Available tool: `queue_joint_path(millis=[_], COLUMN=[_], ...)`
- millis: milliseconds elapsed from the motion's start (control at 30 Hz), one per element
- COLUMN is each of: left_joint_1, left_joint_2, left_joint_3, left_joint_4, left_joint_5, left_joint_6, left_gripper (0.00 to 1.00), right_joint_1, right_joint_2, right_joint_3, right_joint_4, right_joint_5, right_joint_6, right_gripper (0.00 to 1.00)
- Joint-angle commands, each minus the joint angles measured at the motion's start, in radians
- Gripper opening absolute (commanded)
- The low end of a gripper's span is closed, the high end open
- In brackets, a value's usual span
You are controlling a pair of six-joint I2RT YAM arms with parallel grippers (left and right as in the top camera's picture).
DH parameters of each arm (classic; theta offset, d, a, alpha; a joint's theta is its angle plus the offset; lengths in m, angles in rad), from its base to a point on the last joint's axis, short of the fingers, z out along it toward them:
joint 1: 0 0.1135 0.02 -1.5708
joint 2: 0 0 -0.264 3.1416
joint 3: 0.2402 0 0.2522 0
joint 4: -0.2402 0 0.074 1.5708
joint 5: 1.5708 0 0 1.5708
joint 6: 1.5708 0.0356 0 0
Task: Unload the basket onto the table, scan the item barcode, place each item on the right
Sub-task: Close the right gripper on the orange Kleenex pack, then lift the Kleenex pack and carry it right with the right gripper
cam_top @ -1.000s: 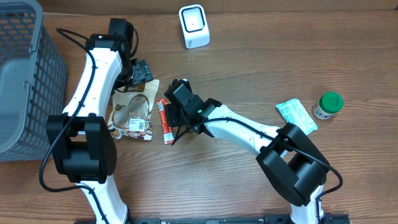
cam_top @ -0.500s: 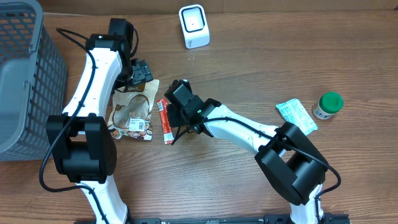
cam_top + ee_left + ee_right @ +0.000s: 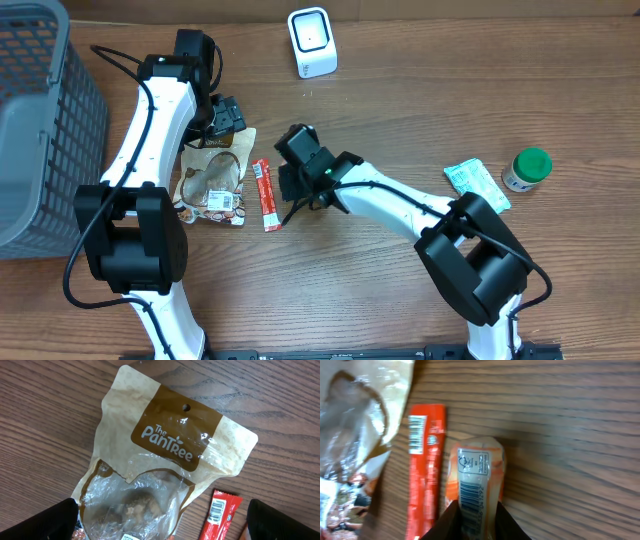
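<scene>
Right gripper (image 3: 476,516): fingers narrow, clamped on the lower end of a small orange packet (image 3: 475,472), barcode facing the wrist camera.
Packet position: low centre of the right wrist view, just right of a red stick (image 3: 425,467) lying flat on the table (image 3: 420,90).
Left gripper (image 3: 162,527): fingers wide apart, holding nothing, over a brown snack pouch (image 3: 170,455).
Scanner (image 3: 311,42): top centre of the overhead view, well apart from both grippers.
Basket (image 3: 40,120): upper left.
</scene>
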Motion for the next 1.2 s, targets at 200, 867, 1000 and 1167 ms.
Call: queue_joint_path(millis=[200,867,1000,1167], left_joint_1=[-0.002,-0.002,-0.002,-0.002], left_joint_2=[0.009,0.009,0.009,0.009], left_joint_3=[0.023,0.023,0.023,0.023], left_joint_4=[-0.002,-0.002,-0.002,-0.002], left_joint_5=[-0.012,-0.012,-0.012,-0.012], left_joint_6=[-0.001,0.000,0.000,0.000], left_gripper=[1.00,1.00,0.99,0.99], right_joint_1=[-0.069,-0.135,-0.135,-0.134], right_joint_2=[-0.131,-0.124,-0.112,-0.109], right_joint_3=[0.007,-0.016,-0.020,-0.020], right_joint_4=[-0.125,-0.360,-0.348,-0.326], right_joint_5=[0.017,0.306,0.275,0.217], right_joint_6=[-0.136,-0.135,-0.135,-0.135], right_gripper=[0.20,0.18,0.24,0.26])
